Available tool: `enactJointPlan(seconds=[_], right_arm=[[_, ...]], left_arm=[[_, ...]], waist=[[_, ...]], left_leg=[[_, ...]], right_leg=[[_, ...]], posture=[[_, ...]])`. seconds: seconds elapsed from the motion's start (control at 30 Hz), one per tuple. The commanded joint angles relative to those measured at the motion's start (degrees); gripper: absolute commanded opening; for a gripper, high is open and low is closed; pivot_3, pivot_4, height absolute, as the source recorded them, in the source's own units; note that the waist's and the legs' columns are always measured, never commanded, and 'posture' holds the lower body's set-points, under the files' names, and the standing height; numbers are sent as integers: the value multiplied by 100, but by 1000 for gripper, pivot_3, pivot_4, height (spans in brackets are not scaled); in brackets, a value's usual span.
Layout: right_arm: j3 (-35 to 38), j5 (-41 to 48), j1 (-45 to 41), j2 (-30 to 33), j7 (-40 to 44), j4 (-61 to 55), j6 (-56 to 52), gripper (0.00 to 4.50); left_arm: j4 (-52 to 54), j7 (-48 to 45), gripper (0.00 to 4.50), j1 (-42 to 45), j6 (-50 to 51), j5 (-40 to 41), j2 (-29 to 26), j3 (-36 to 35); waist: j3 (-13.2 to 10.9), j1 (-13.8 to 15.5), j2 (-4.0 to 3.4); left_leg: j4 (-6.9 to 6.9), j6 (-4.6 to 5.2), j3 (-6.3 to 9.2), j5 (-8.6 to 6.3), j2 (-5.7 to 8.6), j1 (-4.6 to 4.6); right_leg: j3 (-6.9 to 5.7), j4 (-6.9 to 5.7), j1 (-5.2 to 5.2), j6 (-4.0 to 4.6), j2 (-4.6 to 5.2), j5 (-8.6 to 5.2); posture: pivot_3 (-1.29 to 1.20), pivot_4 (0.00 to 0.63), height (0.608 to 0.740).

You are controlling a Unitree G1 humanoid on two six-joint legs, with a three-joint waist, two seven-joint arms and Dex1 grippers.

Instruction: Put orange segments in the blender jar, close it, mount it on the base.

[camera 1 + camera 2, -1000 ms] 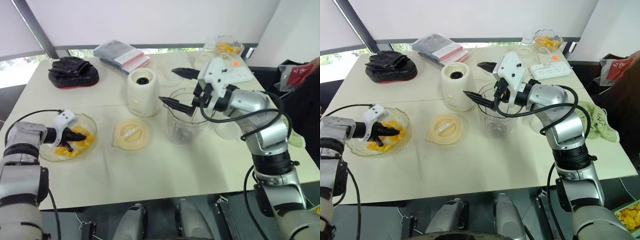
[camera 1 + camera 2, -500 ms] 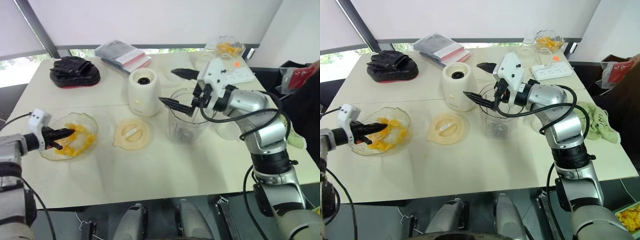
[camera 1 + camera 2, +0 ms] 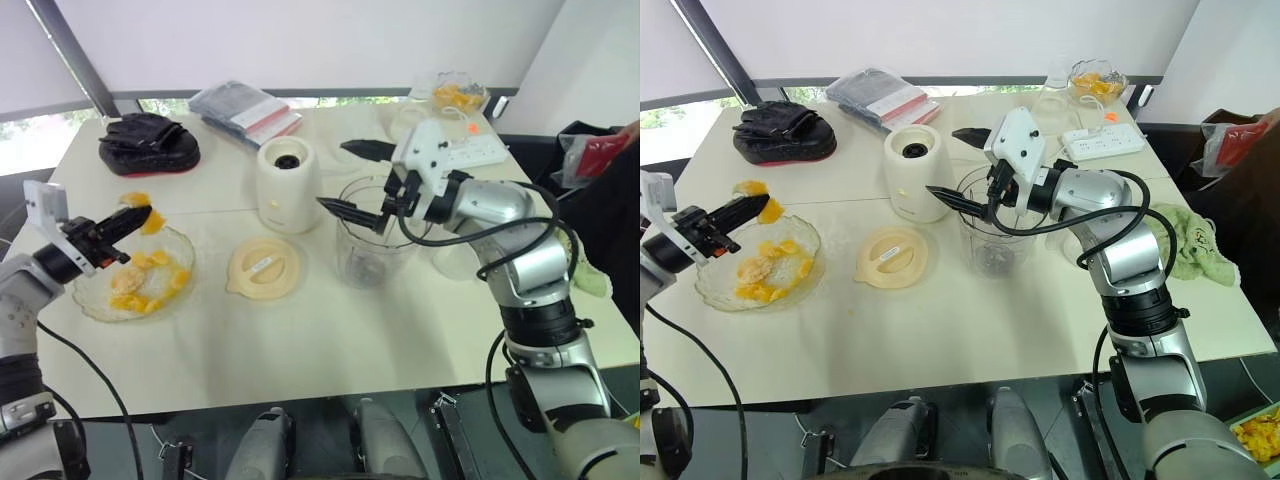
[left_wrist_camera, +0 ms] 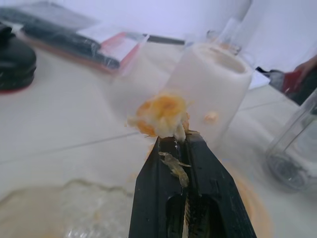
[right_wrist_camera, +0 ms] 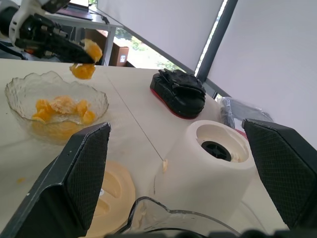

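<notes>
My left gripper point(image 3: 138, 216) is shut on an orange segment point(image 3: 152, 221), lifted above the far rim of the glass bowl point(image 3: 92, 310) that holds several more segments point(image 3: 140, 285). In the left wrist view the segment point(image 4: 162, 115) sits pinched at the black fingertips point(image 4: 174, 144). The clear blender jar point(image 3: 372, 242) stands upright near the table's middle, with my right gripper point(image 3: 357, 177) open and straddling its rim. The cream lid point(image 3: 262, 267) lies flat between bowl and jar. The white blender base point(image 3: 288, 185) stands behind the lid.
A black mitt point(image 3: 148, 142) and a stack of packets point(image 3: 243, 110) lie at the back left. At the back right are a glass dish of orange pieces point(image 3: 456, 96) and a white power strip point(image 3: 470, 150). A person's hand with a red packet point(image 3: 603, 150) shows at the right edge.
My left gripper has risen out of the bowl with an orange segment pinched in it. The right gripper and the jar have stayed put.
</notes>
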State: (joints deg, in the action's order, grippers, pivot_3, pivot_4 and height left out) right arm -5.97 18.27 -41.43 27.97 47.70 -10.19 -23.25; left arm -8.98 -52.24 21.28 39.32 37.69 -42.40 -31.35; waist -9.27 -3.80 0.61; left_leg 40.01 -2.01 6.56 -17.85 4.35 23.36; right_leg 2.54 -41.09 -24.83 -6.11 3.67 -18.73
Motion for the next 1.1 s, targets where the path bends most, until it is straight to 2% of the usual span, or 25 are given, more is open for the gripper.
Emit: enactJointPlan(seconds=[0.03, 0.17, 0.37, 0.57, 0.83, 1.1], right_arm=[[109, 6, -150, 48, -16, -157, 59, 4500], [179, -18, -68, 97, -131, -259, 16, 4500], [295, -23, 198, 175, -422, -598, -125, 4500], [717, 102, 872, 484, -802, -1406, -580, 4500], [1762, 877, 1869, 928, -1233, -2922, -1814, 4500], [2640, 1472, 2484, 1174, -1693, -3771, -2628, 4500]], left_arm=[[175, 148, 70, 469, -85, 290, -83, -161], [-169, 92, 70, 1470, -153, 249, -211, 228], [-1245, -451, 70, 3160, -692, -297, -98, 1256], [-2955, -1486, 70, 5063, -1473, -916, 644, 2234], [-4449, -2716, 70, 6356, -2184, -1382, 1718, 2732], [-5321, -3694, 70, 6805, -2627, -1837, 2694, 3046]], waist=[[0, 24, 0], [0, 78, 1], [0, 138, 3], [-4, 175, 9], [-6, 128, 11], [-8, 163, 15]], left_leg=[[1, 0, 0, 0, 0, 0], [3, 0, 0, 0, 1, 0], [4, -1, 0, 0, 2, 0], [5, -1, 0, 0, 5, 3], [-4, 2, -7, -1, 3, 3], [2, 7, -7, -3, 6, 3]], right_leg=[[0, 0, 1, 0, 0, 0], [-1, 4, 4, 0, 0, 0], [-5, 7, 5, 0, 0, 0], [-12, 7, 6, 0, -1, 0], [0, 3, -6, 0, -9, 0], [0, 6, 3, -1, -7, 0]], posture=[[0, 150, 740], [0, 150, 740], [0, 150, 740], [0, 150, 740], [0, 150, 740], [0, 150, 740]])
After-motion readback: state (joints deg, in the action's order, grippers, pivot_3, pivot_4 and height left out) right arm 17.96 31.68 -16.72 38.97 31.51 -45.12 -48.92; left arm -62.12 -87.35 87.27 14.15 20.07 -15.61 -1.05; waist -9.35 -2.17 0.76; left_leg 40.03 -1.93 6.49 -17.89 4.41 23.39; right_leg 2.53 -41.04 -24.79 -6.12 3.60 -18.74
